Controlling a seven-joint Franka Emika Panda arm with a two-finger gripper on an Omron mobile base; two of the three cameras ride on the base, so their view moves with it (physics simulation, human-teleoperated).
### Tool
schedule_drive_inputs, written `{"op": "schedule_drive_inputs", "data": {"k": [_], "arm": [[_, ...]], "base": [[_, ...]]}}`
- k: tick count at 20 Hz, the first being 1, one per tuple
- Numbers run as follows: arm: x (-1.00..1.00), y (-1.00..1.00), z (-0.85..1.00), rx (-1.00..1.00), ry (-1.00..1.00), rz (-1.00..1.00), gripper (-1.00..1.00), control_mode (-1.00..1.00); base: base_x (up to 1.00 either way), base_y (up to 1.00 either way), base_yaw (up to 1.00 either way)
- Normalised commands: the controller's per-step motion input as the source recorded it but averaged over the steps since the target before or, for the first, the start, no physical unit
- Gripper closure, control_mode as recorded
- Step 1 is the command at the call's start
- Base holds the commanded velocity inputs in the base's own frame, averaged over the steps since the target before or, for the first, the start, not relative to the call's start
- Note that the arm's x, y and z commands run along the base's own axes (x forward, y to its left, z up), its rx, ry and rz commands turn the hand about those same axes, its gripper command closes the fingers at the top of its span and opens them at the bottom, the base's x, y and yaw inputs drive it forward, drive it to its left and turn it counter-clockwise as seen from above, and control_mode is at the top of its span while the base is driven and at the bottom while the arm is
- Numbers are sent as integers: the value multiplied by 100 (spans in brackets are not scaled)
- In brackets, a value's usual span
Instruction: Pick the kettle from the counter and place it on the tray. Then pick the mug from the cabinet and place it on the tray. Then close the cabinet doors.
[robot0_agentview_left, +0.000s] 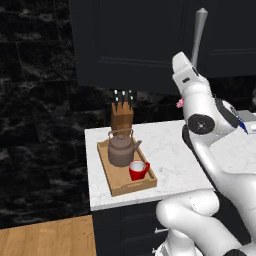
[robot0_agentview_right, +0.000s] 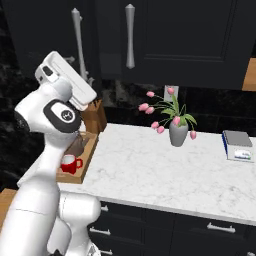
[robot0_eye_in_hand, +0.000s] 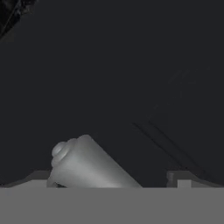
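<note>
Kettle (robot0_agentview_left: 121, 149) and mug (robot0_agentview_left: 138, 170) sit on tray (robot0_agentview_left: 116, 186) on counter (robot0_agentview_left: 170, 160); fingers (robot0_eye_in_hand: 114, 180) spread wide, empty, near the bar handle (robot0_eye_in_hand: 85, 164) of the cabinet doors (robot0_eye_in_hand: 131, 78): press flat on the panel, pushing until flush.

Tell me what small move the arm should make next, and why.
Probably push the cabinet door shut: the kettle and red mug already sit on the tray, and the open gripper is right at the door's silver bar handle.
</note>
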Motion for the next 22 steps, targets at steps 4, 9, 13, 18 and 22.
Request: {"op": "schedule_drive_inputs", "data": {"k": [4, 9, 13, 18, 22], "arm": [[74, -56, 0, 6, 0, 49, -100, -100], [75, -45, 0, 4, 1, 43, -100, -100], [75, -27, 0, 3, 7, 33, -100, -100], [76, -11, 0, 1, 12, 22, -100, -100], [75, -9, 0, 0, 14, 18, -100, -100]], "base": [[0, 0, 0], [0, 0, 0], [0, 0, 0], [0, 0, 0], [0, 0, 0]]}}
